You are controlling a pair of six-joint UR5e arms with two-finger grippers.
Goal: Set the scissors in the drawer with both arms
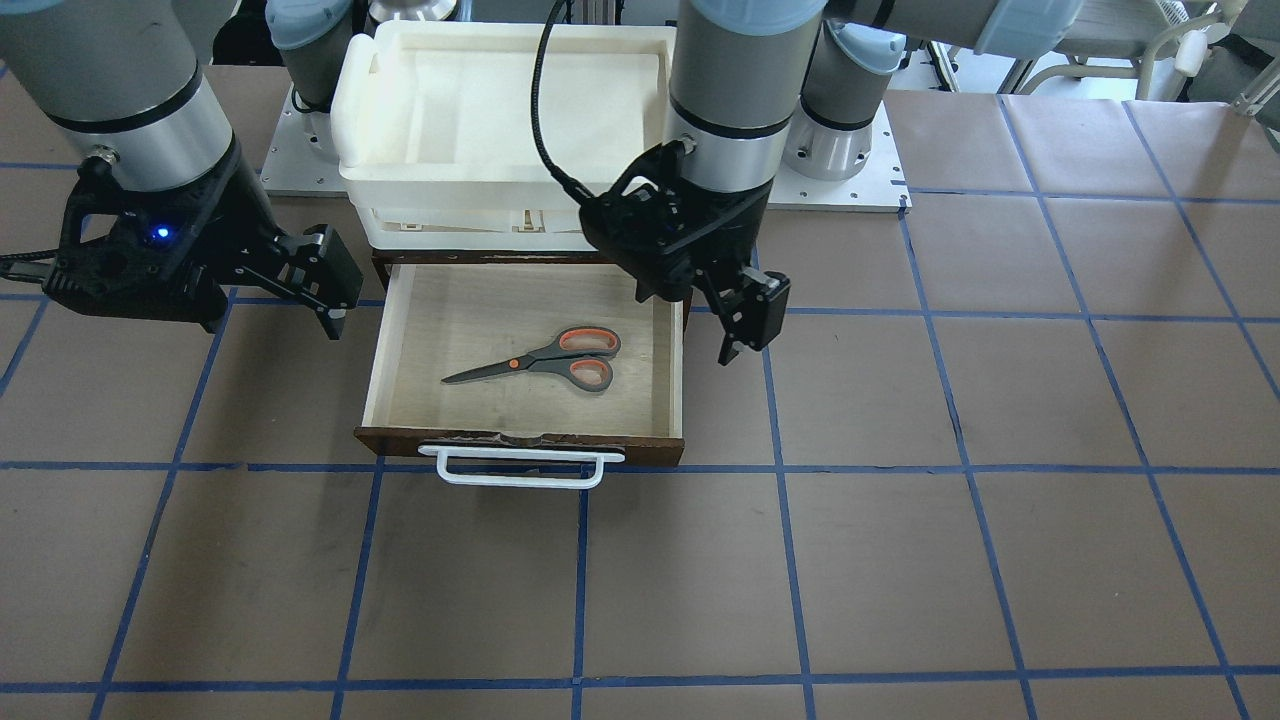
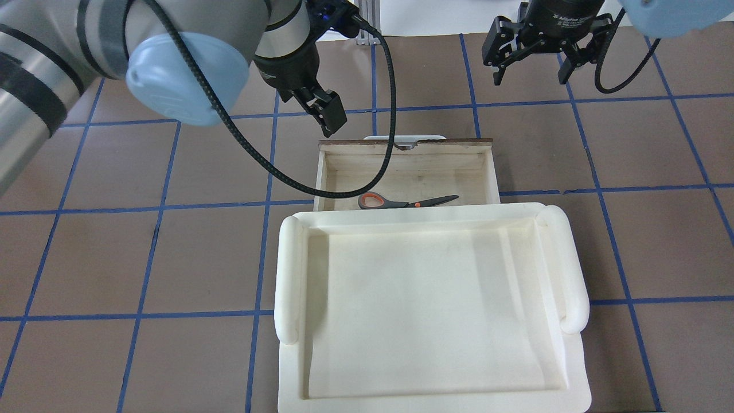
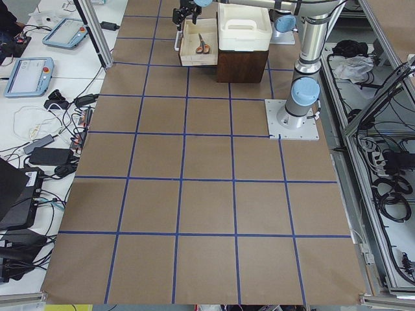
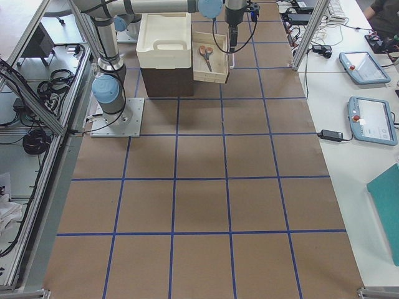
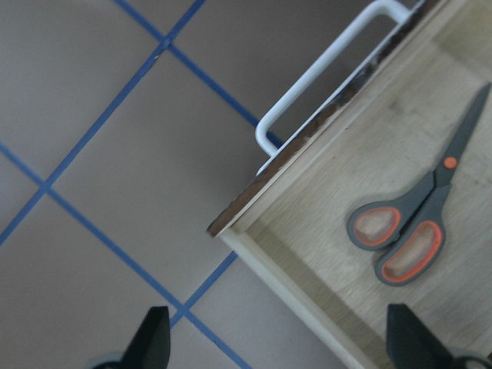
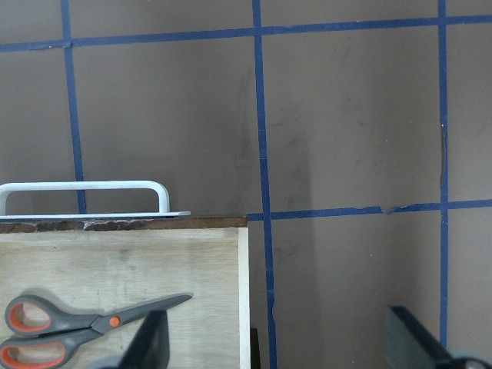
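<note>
Presently the scissors [image 1: 545, 362] lie in the open drawer [image 1: 640, 448] at frame centre; left end effector [image 1: 750, 320] and right end effector [image 1: 333, 285] are open, empty. Likely next: push drawer shut.

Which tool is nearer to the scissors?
Left. The left tool hangs just outside the drawer wall near the scissors; the right tool is farther, beyond the opposite wall.
</note>
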